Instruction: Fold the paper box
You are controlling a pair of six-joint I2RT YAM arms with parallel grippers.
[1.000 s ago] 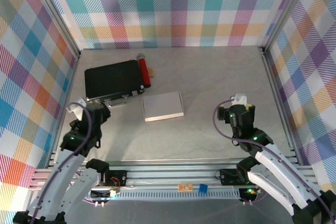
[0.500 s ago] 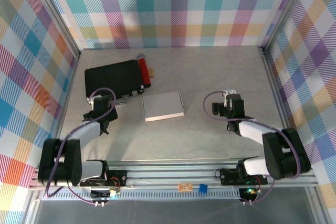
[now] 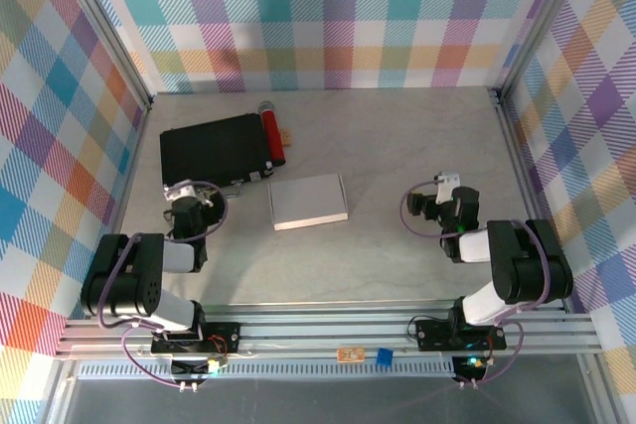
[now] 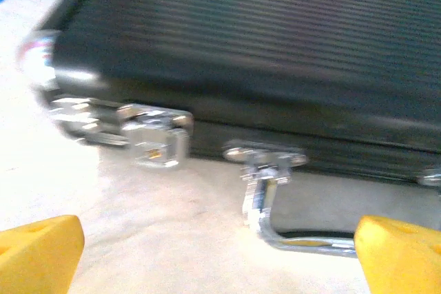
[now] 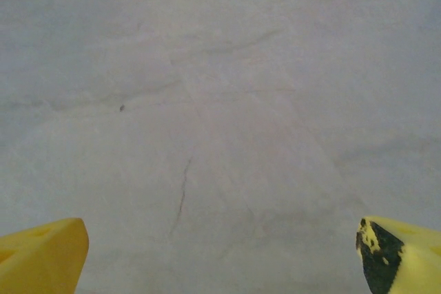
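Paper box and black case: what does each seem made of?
The paper box looks like thin matte white cardboard: flat, uniform, slim pale edge. The black case seems ribbed plastic or coated metal, unclear which, from its fine parallel ridges; its latches look like polished metal, glinting brightly.

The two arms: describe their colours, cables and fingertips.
Both the left arm and the right arm have bulky black joint housings joined by white links. A purple cable loops beside each wrist. The left gripper and the right gripper end in yellow blocky fingertips; one right fingertip is scuffed black.
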